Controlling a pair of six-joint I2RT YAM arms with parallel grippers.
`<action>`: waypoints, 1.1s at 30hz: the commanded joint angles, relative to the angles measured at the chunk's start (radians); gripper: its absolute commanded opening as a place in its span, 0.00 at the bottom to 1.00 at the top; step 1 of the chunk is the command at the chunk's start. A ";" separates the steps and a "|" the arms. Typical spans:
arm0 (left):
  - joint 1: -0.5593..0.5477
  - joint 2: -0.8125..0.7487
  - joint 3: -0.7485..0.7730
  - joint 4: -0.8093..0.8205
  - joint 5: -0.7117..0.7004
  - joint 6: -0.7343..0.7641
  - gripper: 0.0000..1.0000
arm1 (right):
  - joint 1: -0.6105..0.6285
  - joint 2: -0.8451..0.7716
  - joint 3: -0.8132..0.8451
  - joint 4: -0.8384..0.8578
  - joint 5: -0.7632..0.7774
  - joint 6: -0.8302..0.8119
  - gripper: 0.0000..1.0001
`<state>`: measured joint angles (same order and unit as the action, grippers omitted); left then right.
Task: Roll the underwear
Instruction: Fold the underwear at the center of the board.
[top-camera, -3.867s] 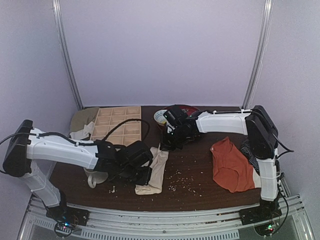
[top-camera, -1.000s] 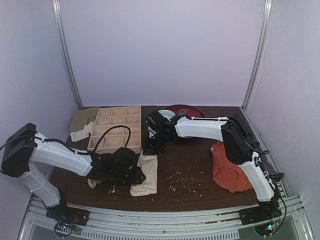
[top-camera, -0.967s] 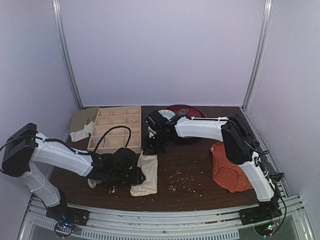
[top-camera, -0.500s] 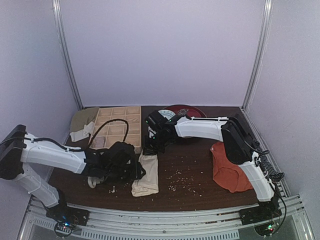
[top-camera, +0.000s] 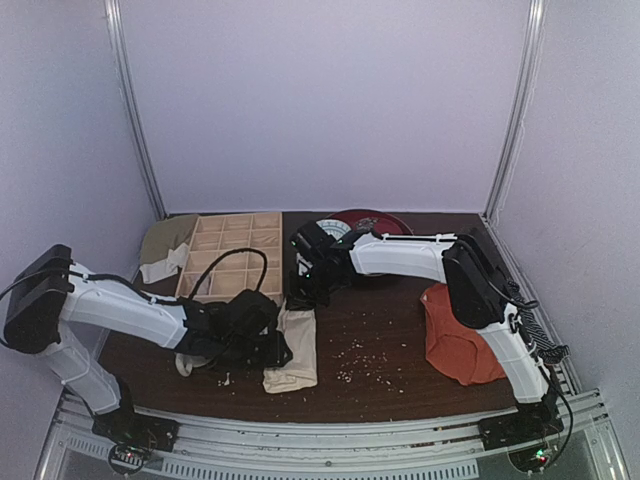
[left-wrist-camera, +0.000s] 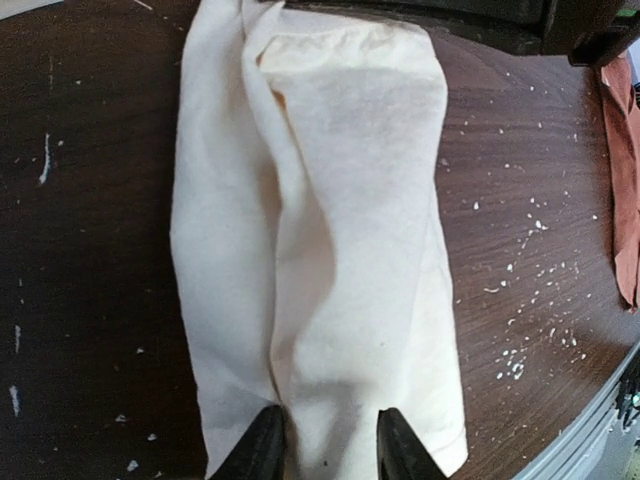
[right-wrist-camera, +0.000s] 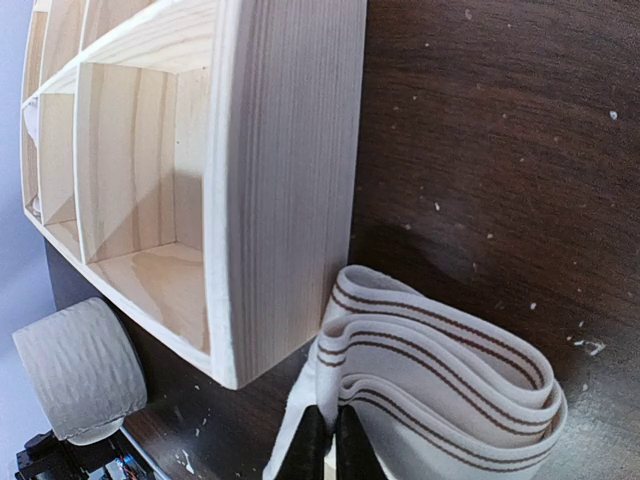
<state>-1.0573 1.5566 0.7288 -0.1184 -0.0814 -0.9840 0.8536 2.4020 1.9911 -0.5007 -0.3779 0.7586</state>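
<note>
Underwear (top-camera: 296, 345) in a long folded strip on the counter (top-camera: 390, 385), just beside the tray (top-camera: 235, 255)
Left jaws are spread over the near end, cloth between the tips; right jaws are pressed together, pinching the striped waistband at the far end, close to the tray corner; crumbs (top-camera: 365, 352) lie to the right; orange cloth (top-camera: 455, 335) sits well apart.

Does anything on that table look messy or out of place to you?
Yes: pale crumbs are scattered over the dark table, just right of the folded cream underwear. An orange-red garment lies rumpled near the right edge. Nothing looks damaged.
</note>
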 joint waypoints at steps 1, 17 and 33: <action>0.006 -0.010 0.017 0.063 0.025 0.005 0.43 | 0.005 0.008 -0.005 -0.001 0.002 -0.002 0.02; 0.006 -0.074 0.019 0.017 -0.013 0.012 0.00 | 0.005 0.005 -0.011 0.003 0.000 -0.002 0.02; 0.006 -0.198 -0.043 -0.078 -0.049 -0.037 0.00 | 0.011 0.006 0.019 -0.002 -0.009 0.000 0.02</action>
<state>-1.0573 1.3952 0.7155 -0.1822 -0.1162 -0.9955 0.8547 2.4020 1.9900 -0.4973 -0.3824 0.7589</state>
